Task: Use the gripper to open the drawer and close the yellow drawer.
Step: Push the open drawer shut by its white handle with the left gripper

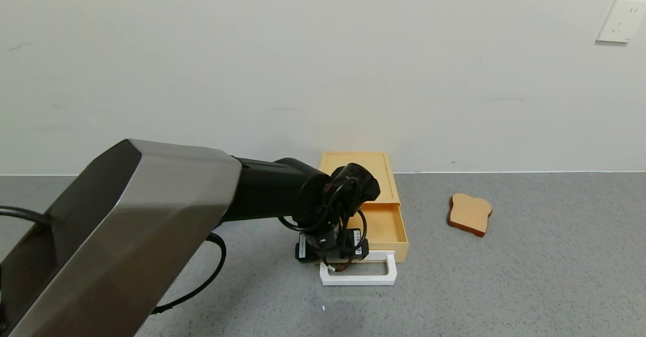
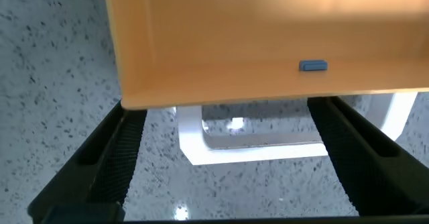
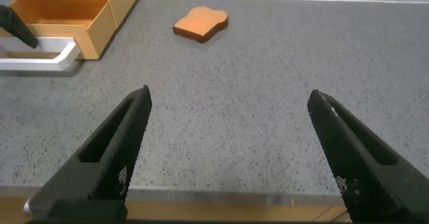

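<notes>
The pale-yellow drawer [image 1: 387,226] stands pulled out of its flat yellow box [image 1: 376,168] by the wall. Its white loop handle [image 1: 359,276] points to the front. My left gripper [image 1: 333,259] hangs over the handle's left end, pointing down. In the left wrist view the left gripper [image 2: 228,110] is open. Its fingers [image 2: 124,143] stand wide on either side of the handle [image 2: 194,147], just below the drawer's front [image 2: 268,43], and hold nothing. My right gripper [image 3: 229,93] is open and empty over bare counter, out of the head view.
A tan toast slice [image 1: 470,214] lies on the grey counter right of the drawer, also in the right wrist view [image 3: 200,24]. A small blue tab [image 2: 313,66] sits on the drawer. The wall is right behind the box. The counter's front edge [image 3: 221,200] lies under the right gripper.
</notes>
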Robot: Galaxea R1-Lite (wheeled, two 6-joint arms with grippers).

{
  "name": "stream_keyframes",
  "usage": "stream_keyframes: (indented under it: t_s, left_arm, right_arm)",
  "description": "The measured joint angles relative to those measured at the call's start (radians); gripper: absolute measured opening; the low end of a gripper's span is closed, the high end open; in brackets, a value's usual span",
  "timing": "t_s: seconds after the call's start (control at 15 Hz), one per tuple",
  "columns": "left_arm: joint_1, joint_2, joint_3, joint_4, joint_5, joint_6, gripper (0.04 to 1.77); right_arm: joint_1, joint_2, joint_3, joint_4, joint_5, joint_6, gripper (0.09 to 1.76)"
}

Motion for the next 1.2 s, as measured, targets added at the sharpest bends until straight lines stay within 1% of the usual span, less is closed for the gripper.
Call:
stream_keyframes:
  t_s: [0.47, 1.2]
  left_arm:
    - [0.03, 0.03, -0.08, 0.001, 0.0, 0.049, 1.72]
    - [0.076, 0.094, -0.2, -0.01, 0.0, 0.101, 1.72]
  right_arm:
    - [0.0, 0.0, 0.0, 0.0, 0.0, 0.0, 1.71]
    - [0.0, 0.0, 0.0, 0.0, 0.0, 0.0, 1.71]
